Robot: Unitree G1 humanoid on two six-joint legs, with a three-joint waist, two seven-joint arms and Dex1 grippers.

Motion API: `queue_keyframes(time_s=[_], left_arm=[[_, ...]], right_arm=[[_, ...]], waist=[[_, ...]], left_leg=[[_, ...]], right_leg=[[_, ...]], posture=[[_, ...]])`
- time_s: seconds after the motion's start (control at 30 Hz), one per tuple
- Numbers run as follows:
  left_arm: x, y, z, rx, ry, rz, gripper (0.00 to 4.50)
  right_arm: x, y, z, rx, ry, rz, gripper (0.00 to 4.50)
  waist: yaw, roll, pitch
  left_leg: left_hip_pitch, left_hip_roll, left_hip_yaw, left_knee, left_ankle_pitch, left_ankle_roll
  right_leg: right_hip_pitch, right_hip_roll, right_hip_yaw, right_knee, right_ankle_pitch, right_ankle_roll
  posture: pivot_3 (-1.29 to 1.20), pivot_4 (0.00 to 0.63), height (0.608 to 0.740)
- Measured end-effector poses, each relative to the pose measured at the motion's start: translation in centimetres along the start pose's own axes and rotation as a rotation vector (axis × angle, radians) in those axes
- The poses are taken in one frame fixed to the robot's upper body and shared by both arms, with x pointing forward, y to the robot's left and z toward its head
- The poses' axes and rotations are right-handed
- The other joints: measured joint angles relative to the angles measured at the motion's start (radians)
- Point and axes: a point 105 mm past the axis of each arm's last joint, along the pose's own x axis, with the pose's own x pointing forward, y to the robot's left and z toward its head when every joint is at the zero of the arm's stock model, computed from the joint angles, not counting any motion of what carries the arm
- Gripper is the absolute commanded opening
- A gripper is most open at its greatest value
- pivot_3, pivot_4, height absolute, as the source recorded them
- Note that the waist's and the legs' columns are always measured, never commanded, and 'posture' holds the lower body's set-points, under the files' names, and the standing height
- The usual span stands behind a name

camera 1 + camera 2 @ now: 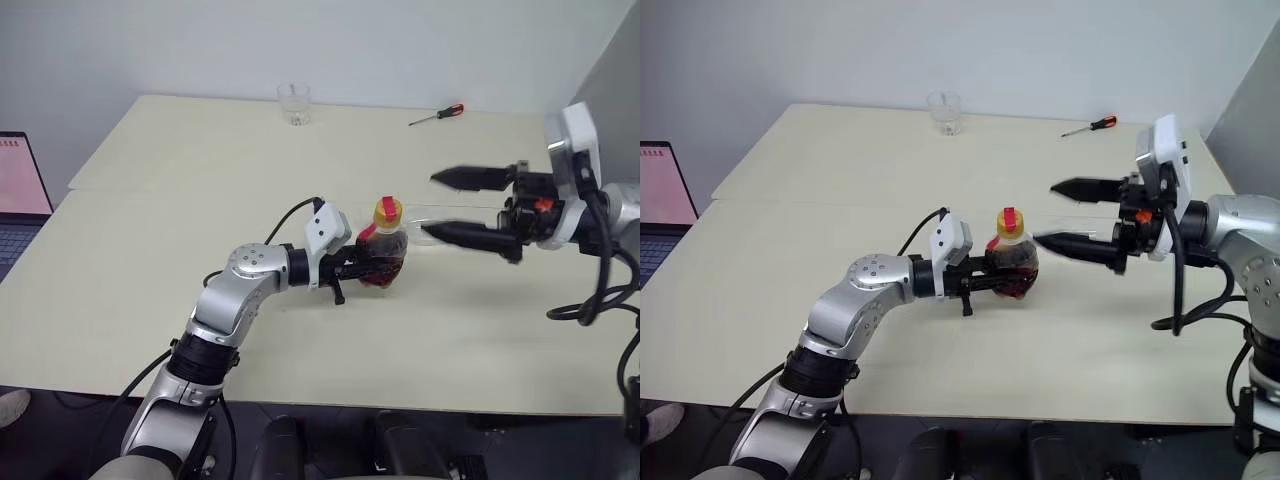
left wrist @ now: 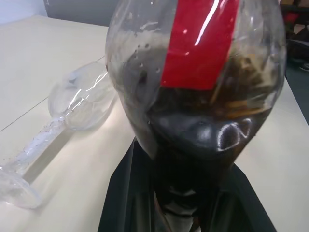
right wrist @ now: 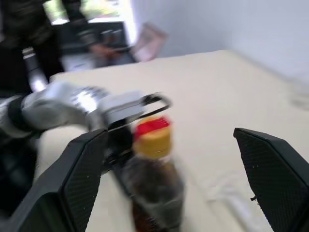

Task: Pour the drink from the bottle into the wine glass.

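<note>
My left gripper (image 1: 366, 268) is shut on the lower body of the bottle (image 1: 390, 243), holding it upright at the middle of the table (image 1: 150, 230). The bottle is squat and clear, with a red label and its yellow-and-red cap (image 1: 388, 210) on. The dark brown drink (image 2: 193, 145) fills its lower part. The wine glass (image 2: 72, 108) lies on its side on the table just beyond the bottle, its foot (image 2: 14, 186) pointing away from it. My right gripper (image 1: 428, 205) hovers open to the right of the bottle, level with the cap, its black fingers (image 3: 79, 183) spread wide.
A short clear tumbler (image 1: 294, 103) stands at the table's far edge. A red-handled screwdriver (image 1: 437, 114) lies at the far right. A laptop (image 1: 20, 190) sits off the table's left side. Cables hang from both arms.
</note>
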Motion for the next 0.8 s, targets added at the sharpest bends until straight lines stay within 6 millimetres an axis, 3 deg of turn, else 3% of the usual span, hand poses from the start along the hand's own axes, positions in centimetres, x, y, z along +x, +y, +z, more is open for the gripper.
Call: queue_keyframes(time_s=[0.13, 0.27, 0.37, 0.8], left_arm=[[0.5, 0.1, 0.3, -0.005, -0.024, 0.005, 0.67], [0.6, 0.3, 0.2, -0.001, -0.025, 0.007, 0.67], [0.7, 0.4, 0.1, 0.003, -0.016, 0.006, 0.67], [0.8, 0.4, -0.1, 0.006, -0.014, -0.002, 0.67]], right_arm=[[1.7, 2.1, -0.6, 0.065, -0.064, -0.117, 4.5], [3.5, 3.6, 0.1, 0.114, -0.128, -0.184, 4.5], [4.2, 3.3, 0.3, 0.108, -0.118, -0.265, 4.5], [5.5, 2.0, -2.6, 0.141, 0.0, -0.408, 4.5]], waist=[[0.0, 0.0, 0.0], [0.0, 0.0, 0.0], [0.001, 0.0, 0.0], [0.001, 0.0, 0.0]], left_leg=[[0.0, 0.0, -0.001, 0.0, 0.0, 0.0], [0.0, 0.0, 0.0, 0.0, 0.0, 0.0], [0.0, 0.0, 0.0, 0.0, 0.0, 0.0], [-0.001, 0.0, -0.001, 0.0, 0.0, 0.0]], right_leg=[[0.0, 0.001, 0.001, 0.001, 0.0, 0.0], [0.0, 0.0, 0.0, 0.001, 0.0, 0.0], [0.0, 0.0, 0.0, 0.0, 0.0, 0.0], [0.0, 0.0, 0.0, 0.0, 0.0, 0.0]], posture=[[0.0, 0.15, 0.74], [0.0, 0.15, 0.74], [0.0, 0.15, 0.74], [0.0, 0.15, 0.74]])
